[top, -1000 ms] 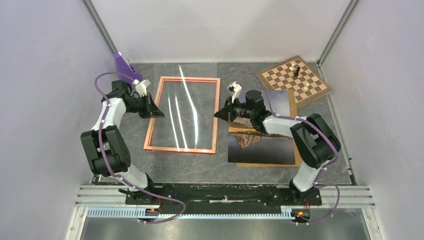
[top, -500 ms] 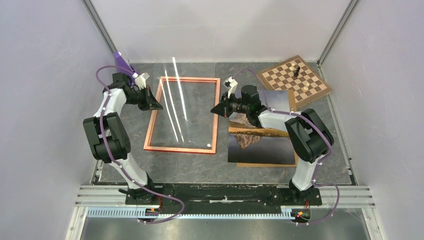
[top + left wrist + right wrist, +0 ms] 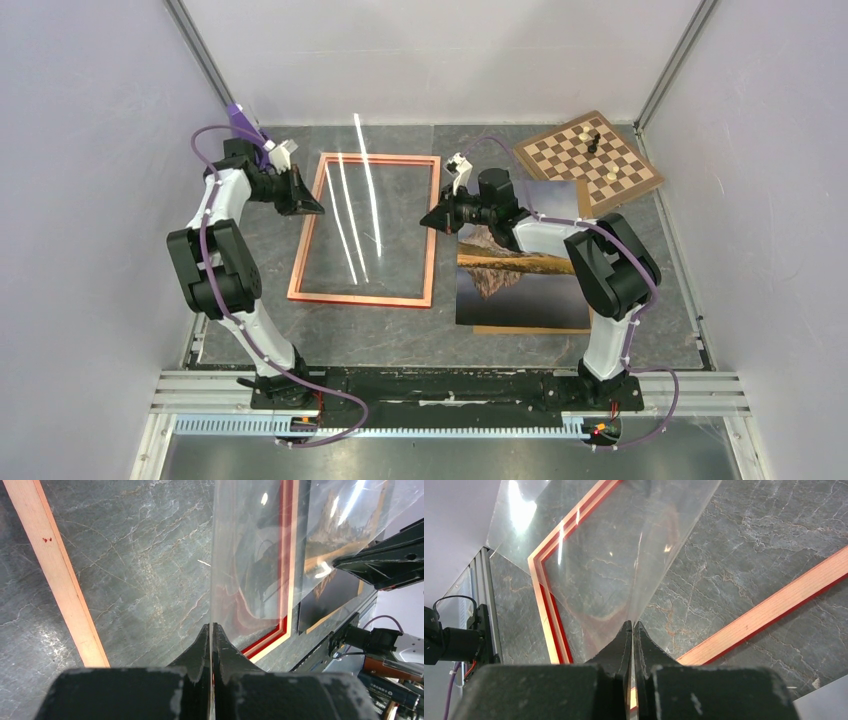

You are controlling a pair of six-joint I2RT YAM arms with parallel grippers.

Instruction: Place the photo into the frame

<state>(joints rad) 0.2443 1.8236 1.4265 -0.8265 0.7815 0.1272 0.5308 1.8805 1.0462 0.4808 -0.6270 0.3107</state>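
The orange-red frame (image 3: 357,298) lies flat on the table, left of centre. A clear, glossy sheet (image 3: 368,190) hangs over it, held by its two side edges. My left gripper (image 3: 318,208) is shut on the sheet's left edge and my right gripper (image 3: 428,222) on its right edge. The left wrist view shows the jaws (image 3: 212,627) pinching the sheet (image 3: 260,555) above the frame (image 3: 55,575). The right wrist view shows the same: gripper (image 3: 632,625), sheet (image 3: 614,555), frame (image 3: 769,610). The mountain photo (image 3: 520,285) lies face up right of the frame, partly under my right arm.
A brown backing board (image 3: 530,329) shows under the photo's near edge. A chessboard (image 3: 590,160) with a few pieces sits at the back right. A purple object (image 3: 243,125) stands at the back left corner. Grey walls enclose the table.
Both grippers have moved slightly toward the back of the table with the clear sheet held between them. The reflections on it have shifted. Frame and photo have not moved.
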